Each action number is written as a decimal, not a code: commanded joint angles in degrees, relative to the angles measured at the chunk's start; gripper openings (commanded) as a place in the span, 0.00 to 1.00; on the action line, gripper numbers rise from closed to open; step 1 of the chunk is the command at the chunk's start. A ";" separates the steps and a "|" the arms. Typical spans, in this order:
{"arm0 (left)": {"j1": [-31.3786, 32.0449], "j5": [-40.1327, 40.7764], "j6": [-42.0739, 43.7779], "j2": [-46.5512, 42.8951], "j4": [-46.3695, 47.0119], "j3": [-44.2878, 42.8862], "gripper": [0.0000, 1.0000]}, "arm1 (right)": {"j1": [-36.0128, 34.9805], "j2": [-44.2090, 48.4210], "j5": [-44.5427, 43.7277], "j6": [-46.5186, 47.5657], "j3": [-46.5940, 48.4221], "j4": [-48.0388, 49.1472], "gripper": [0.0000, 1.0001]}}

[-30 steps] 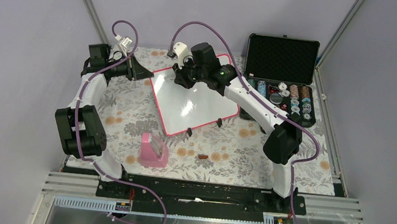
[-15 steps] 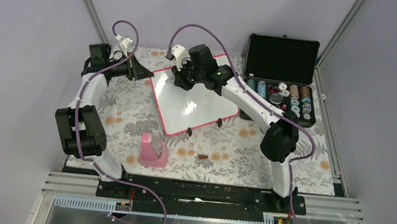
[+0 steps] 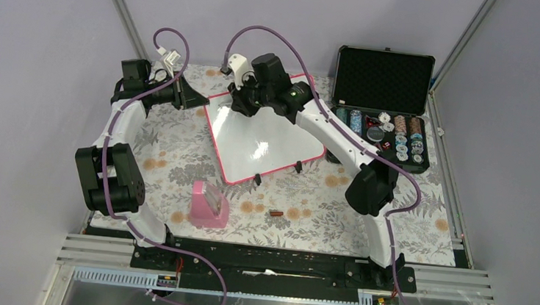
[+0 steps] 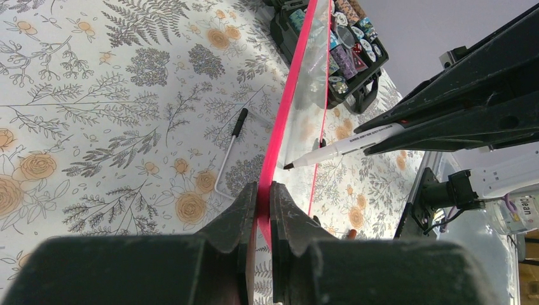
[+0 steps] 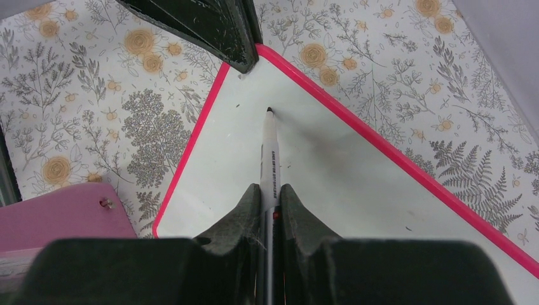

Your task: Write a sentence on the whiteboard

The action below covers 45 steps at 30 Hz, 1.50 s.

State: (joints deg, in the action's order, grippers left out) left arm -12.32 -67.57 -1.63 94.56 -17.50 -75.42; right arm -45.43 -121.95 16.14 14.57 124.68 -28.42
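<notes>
**A:** Since the large flat glossy whiteboard with the thin pink-red frame is asked after first, where is it found?

**B:** It stands tilted over the floral-printed tablecloth, towards the far middle of the table. Its two small black feet are turned to the near side.

**A:** How is it held?

**B:** Its left-hand corner is clamped by the left gripper. From the left wrist, the black fingers are seen pressed together on the pink rim.

**A:** And the right gripper?

**B:** It is closed tight on a slim white-barrelled marker with a black tip. The marker is pointed at the white surface just inside that same corner, near the left gripper's fingers. Whether the tip is pressed to the surface cannot be told. A small dark speck is seen just beside it.

**A:** What is set around the board?

**B:** To its right an open black foam-lined case is placed, with rows of coloured round chips in its tray. Nearer the front, a pink blocky holder is stood on the cloth. A small brown object is laid to its right, apart from it. A thin white rod with a black end is seen lying on the cloth beside the board's pink rim.
</notes>
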 commanded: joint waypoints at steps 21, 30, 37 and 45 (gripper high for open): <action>1.85 -0.18 2.68 -1.57 -1.00 -1.26 0.00 | -2.36 1.93 1.74 2.73 -4.20 -2.50 0.00; 1.85 -0.11 2.60 -1.94 -1.02 -1.00 0.00 | -2.30 5.07 -0.25 3.72 -7.60 -2.45 0.00; 1.87 -0.06 2.50 -2.26 -1.09 -1.09 0.00 | -1.76 6.47 -2.75 4.87 -9.45 -2.45 0.00; 1.87 0.06 2.80 -2.54 -1.37 -1.04 0.00 | -1.28 9.45 0.42 5.10 -9.35 -3.21 0.00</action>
State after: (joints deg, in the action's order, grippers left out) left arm -11.88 -66.57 0.12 94.21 -17.54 -75.42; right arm -47.51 -117.99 15.51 18.50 115.04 -31.31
